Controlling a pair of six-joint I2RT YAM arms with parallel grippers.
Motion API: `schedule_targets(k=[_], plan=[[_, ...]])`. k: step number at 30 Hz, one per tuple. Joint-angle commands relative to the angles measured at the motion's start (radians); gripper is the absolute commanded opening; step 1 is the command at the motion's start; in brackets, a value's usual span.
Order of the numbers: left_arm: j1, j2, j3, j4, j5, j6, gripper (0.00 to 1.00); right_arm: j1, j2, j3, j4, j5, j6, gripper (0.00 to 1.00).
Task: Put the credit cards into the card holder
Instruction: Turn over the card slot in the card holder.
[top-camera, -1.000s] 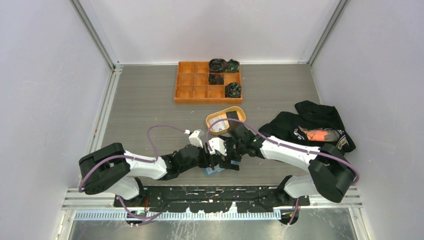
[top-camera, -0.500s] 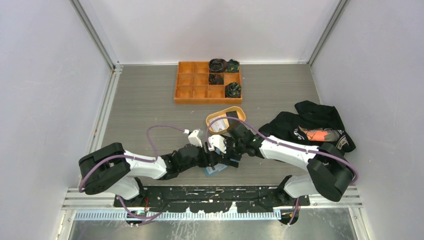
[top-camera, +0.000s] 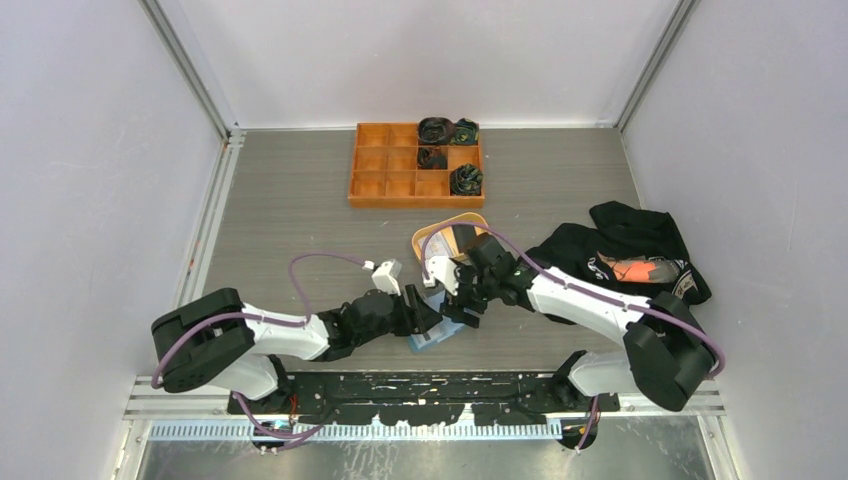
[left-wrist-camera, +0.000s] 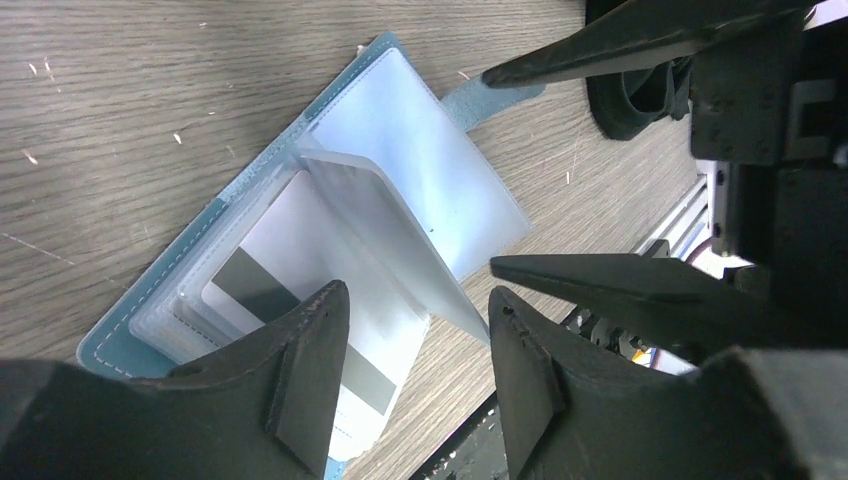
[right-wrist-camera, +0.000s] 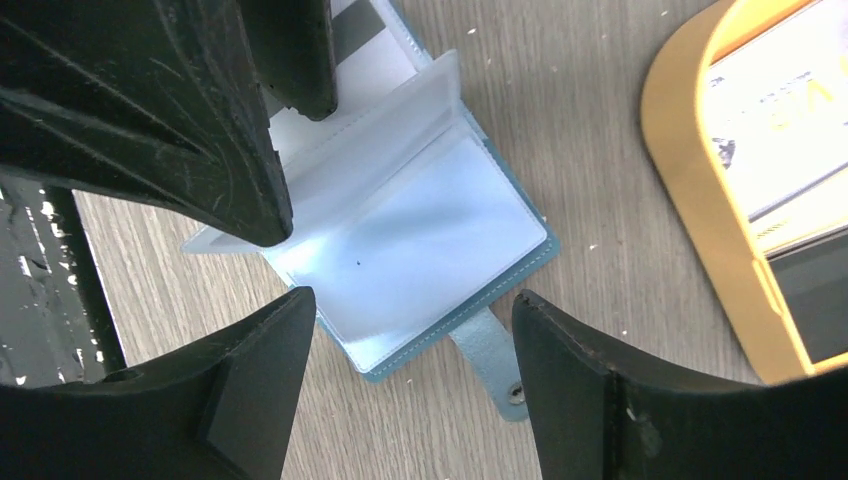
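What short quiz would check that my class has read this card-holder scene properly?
1. True or false: the card holder lies open on the table.
2. Loose credit cards lie in: A) orange compartment tray, B) oval tan dish, C) black garment.
3. Fill in: the left gripper and right gripper both have jaws ___.
Key: 1 true; 2 B; 3 open.

Beneath the black left gripper (left-wrist-camera: 418, 300) the card holder (right-wrist-camera: 430, 250) is light blue with pale stitching and frosted clear sleeves; its card (left-wrist-camera: 285, 240) is white with a grey stripe; beside the black right gripper (right-wrist-camera: 410, 305), a tan-yellow dish (right-wrist-camera: 690, 180); grey wood-grain table (right-wrist-camera: 600, 80).
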Motion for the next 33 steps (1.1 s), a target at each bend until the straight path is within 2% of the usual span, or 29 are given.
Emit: schedule_targets(k=[1,8,20,23,28,33], plan=[[0.006,-0.044,-0.008,-0.036,-0.006,-0.015,0.53,-0.023,-0.069,0.058,-0.02,-0.082,0.009,0.77],[0.004,-0.086,-0.022,-0.073,-0.014,-0.024,0.42,-0.041,-0.084,0.062,-0.063,-0.188,-0.01,0.77],[0.004,-0.217,-0.034,-0.255,-0.047,-0.033,0.34,-0.04,-0.04,0.077,-0.067,-0.218,0.025,0.74],[0.004,-0.235,-0.043,-0.275,-0.056,-0.034,0.33,-0.036,-0.006,0.083,-0.04,-0.227,0.079,0.66],[0.004,-0.263,-0.044,-0.295,-0.062,-0.028,0.32,0.0,0.065,0.109,0.001,-0.157,0.161,0.52],[0.004,-0.319,-0.052,-0.33,-0.065,-0.02,0.32,0.056,0.132,0.152,0.015,-0.06,0.226,0.44]])
